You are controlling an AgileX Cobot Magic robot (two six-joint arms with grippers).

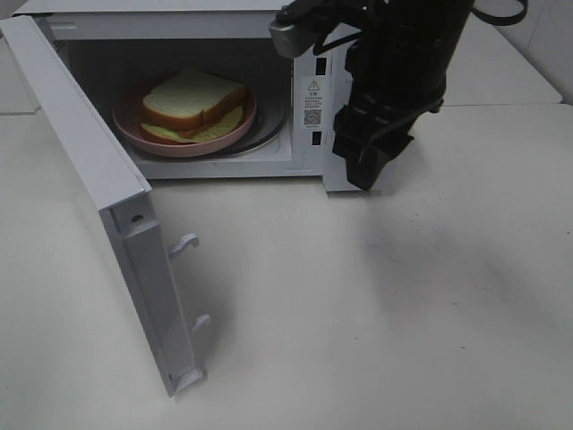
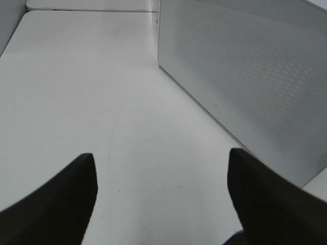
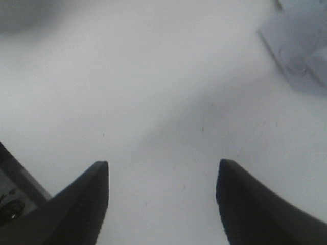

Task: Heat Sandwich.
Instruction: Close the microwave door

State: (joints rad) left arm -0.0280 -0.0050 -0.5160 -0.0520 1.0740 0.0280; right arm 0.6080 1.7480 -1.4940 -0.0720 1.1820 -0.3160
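Sandwich (image 1: 192,97) on pink plate (image 1: 179,149) inside microwave (image 1: 309,98), door (image 1: 76,134) swung wide

A sticker (image 1: 313,100) stands on the microwave (image 1: 304,157) front frame, at three o'clock from the cavity. It bears a warning triangle and a QR code. Its printed lines are too small to read.

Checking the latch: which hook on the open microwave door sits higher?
The hook nearer the top of the door; the other hook sits close to its bottom edge.
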